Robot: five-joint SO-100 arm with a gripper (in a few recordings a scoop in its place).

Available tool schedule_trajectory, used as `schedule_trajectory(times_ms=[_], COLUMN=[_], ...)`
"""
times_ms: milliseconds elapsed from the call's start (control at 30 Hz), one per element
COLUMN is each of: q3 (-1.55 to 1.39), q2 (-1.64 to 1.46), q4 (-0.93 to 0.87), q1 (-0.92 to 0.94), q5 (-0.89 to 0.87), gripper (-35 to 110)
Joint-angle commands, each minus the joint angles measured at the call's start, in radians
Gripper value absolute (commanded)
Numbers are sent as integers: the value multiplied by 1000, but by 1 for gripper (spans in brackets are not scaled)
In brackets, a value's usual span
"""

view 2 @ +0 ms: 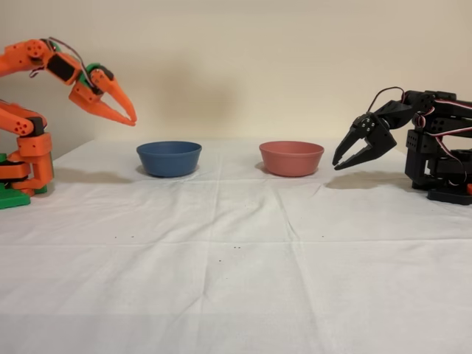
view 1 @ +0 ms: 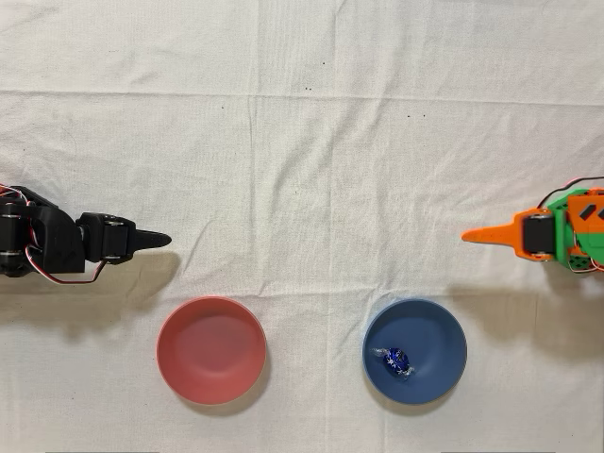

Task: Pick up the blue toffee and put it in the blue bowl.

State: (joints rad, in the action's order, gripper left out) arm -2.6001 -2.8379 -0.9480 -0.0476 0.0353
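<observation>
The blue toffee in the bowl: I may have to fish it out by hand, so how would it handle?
The blue toffee looks tiny, so probably very light. Its shiny foil suggests a slippery grip. Its round body would likely roll on the blue bowl's curved floor if nudged, though the twisted ends may slow it.

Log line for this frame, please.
blue toffee: inside blue bowl | tool: raised, holding nothing | task: looks complete

Orange plastic arm with green base, black servo blocks, thin red-black cables and pointed orange gripper (view 2: 130, 116).
</observation>
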Motion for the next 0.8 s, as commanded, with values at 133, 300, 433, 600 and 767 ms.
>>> schedule_trajectory(times_ms=[133, 300, 433, 600, 767], q3=[-258, -388, -407, -456, -523], q2=[-327, -410, -428, -428, -428], q4=[2, 3, -14, 0, 12], q1=[35, 74, 61, 72, 104], q5=[63, 84, 8, 9, 40], gripper=[0, 0, 0, 0, 0])
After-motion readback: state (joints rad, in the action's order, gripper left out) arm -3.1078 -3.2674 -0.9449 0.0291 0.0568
